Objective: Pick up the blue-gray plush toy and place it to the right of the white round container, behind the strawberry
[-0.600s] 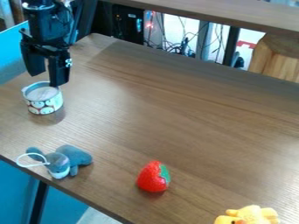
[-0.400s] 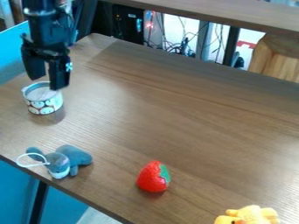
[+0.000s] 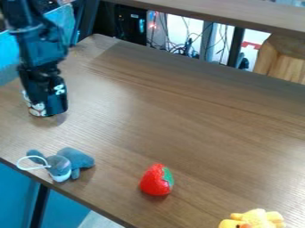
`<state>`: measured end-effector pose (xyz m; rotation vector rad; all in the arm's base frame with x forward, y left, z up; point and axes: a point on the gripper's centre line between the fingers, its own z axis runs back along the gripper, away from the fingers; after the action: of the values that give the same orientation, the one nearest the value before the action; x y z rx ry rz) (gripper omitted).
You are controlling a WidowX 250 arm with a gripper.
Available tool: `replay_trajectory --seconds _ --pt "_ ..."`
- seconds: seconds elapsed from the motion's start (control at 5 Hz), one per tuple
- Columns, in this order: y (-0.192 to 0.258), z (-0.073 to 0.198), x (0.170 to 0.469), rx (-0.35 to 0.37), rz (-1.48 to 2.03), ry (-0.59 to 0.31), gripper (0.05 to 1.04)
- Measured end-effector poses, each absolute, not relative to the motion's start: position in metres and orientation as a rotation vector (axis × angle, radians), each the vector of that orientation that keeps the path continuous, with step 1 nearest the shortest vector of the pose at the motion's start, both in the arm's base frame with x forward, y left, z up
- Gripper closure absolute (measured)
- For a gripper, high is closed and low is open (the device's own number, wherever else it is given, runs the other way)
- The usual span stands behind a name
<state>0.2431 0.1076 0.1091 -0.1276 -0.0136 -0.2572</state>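
Note:
The black gripper [image 3: 49, 99] is low over the left side of the table, right at the small white cup [image 3: 37, 108] with a printed pattern. It covers most of the cup, including its rim; part of the cup's lower left side shows. Whether it holds the cup is not clear. In front of them, near the table's front left edge, lies a grey-blue plush toy [image 3: 74, 159] with a white loop. A red strawberry toy [image 3: 155, 180] with a green leaf patch is farther right. A yellow-orange toy [image 3: 256, 219] sits at the bottom right edge of the view.
The brown wooden table [image 3: 179, 116] has its front edge running from the left down to the bottom. Behind its back edge are cables [image 3: 179, 46], a black box [image 3: 129, 24] and a wooden object [image 3: 283, 58]. A raised wooden board [image 3: 226, 13] crosses the top.
The gripper has moved at about the same height to in front of the cup, and the arm now leans in from the upper left. The cup and toys have not visibly moved.

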Motion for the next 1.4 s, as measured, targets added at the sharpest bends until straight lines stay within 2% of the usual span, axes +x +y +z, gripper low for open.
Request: replay_trajectory --seconds 0.2,0.4,0.6,1.0,1.2,1.4 --pt "0.094 0.102 0.227 -0.2 -0.296 -0.008 0.082" --pt "0.087 0.088 0.221 -0.216 -0.254 -0.013 0.082" --pt "0.085 0.085 0.224 -0.189 -0.217 -0.04 0.082" --pt "0.069 0.085 0.235 -0.18 -0.149 -0.071 0.082" --pt "0.063 0.081 0.24 -0.141 -0.078 -0.074 0.082" --pt "0.062 0.075 0.243 0.034 0.006 -0.05 0.082"
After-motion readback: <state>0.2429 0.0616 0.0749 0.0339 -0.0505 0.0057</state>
